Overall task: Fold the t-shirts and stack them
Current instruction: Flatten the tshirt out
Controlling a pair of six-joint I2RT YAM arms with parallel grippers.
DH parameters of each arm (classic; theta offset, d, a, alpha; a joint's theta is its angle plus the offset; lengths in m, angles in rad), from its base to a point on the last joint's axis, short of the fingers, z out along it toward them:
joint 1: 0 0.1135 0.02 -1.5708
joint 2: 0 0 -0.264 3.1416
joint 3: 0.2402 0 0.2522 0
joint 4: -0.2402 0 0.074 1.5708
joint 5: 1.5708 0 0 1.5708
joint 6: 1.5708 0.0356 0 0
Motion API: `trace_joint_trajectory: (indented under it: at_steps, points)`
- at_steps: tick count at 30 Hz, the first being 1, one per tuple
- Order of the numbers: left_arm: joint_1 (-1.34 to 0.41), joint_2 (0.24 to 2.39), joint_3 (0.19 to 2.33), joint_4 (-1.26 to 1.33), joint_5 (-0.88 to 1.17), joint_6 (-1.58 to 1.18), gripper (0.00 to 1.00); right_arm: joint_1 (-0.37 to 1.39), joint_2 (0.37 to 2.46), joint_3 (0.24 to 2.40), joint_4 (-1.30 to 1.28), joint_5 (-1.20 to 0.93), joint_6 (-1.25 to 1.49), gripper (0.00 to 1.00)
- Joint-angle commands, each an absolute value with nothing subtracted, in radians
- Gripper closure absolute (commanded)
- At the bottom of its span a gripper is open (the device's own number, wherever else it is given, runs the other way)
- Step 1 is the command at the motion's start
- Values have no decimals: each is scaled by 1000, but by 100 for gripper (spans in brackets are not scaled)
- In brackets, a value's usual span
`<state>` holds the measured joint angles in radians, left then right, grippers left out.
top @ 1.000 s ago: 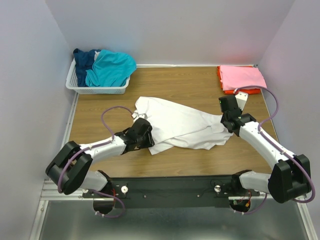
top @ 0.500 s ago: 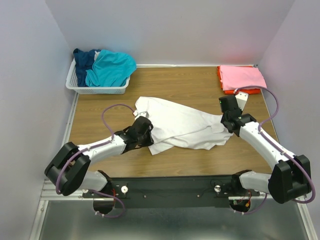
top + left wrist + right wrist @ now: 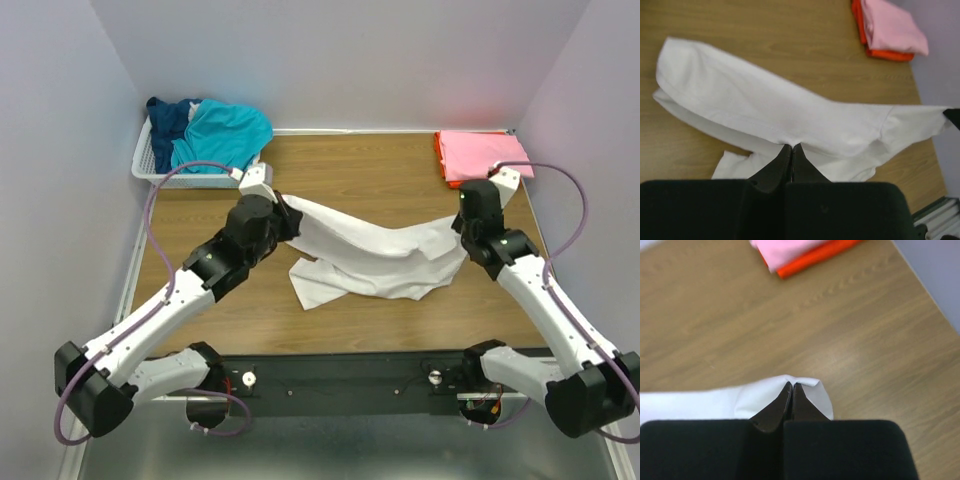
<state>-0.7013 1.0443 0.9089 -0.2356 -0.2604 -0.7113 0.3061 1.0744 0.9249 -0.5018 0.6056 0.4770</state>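
White t-shirt [image 3: 370, 250], held at both ends

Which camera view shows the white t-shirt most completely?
The top external view: the whole white t-shirt appears there, held between the left hand and right hand, its lower part drooping onto the table. The left wrist view shows most of it. The right wrist view shows only the pinched corner.

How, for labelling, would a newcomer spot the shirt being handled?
On the wooden table, between the white slatted basket and the folded pink-over-orange stack, stretches a white cloth t-shirt. Only it is white, pinched by the left gripper and right gripper.
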Motion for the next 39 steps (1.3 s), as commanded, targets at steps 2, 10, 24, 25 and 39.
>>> trace_joint_trajectory:
  at_steps: [2,10,24,25,39]
  points:
    - [-661,1003,1103,-268,-452,-615,100,304,1011,1127,-486,621,411,99]
    - [-617,980,1483,-287,-535,-479,100,304,954,1468,-486,540,333,99]
    - [-617,969,1785,-219,-393,-270,100,304,1006,1916,-480,351,180,99]
    - [-617,979,1799,-218,-397,-262,100,304,1021,1928,-480,356,166,99]
    - [-338,1464,2000,-184,-134,-267,100,304,1409,1939,-238,609,-73,99]
